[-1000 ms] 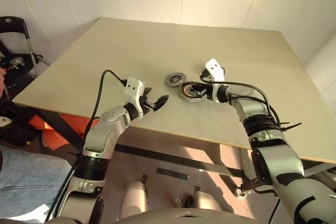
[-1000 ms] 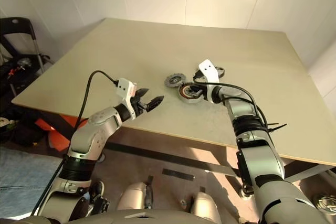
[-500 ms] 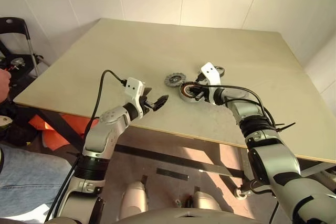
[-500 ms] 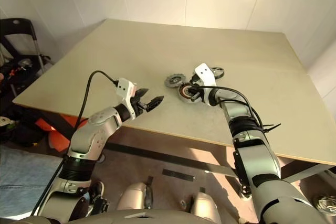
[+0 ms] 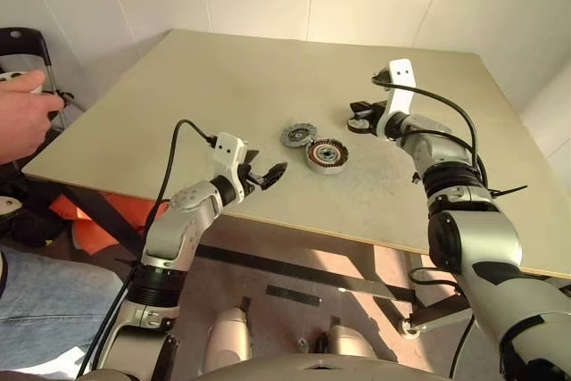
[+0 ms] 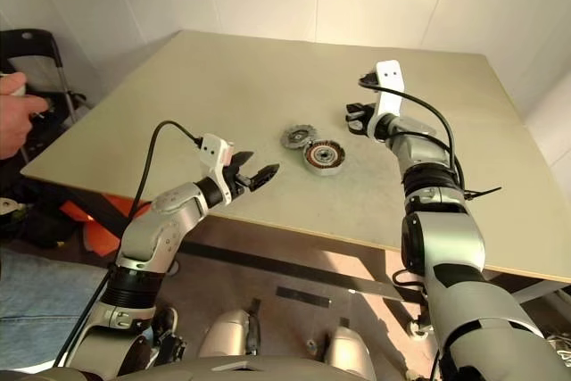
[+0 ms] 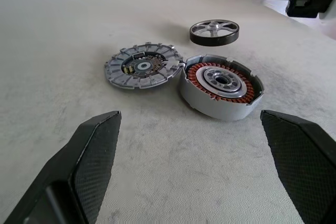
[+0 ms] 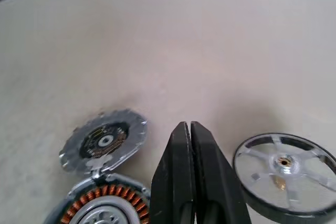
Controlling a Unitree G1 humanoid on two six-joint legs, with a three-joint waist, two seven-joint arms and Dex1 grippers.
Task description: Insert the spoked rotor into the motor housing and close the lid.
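Fingers of the right gripper, pressed together and empty, have been lifted off the housing toward the untouched rotor.

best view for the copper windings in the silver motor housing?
Left wrist view: the round silver motor housing sits whole and close, its copper-red winding ring unobstructed. The right wrist view cuts it off at the frame edge; the head views show it whole but small.

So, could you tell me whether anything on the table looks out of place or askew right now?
Nothing looks damaged or spilled. The lid lies flat, its edge touching the motor housing, which sits upright and open with its copper windings exposed. The spoked rotor lies flat on the table, apart from both.
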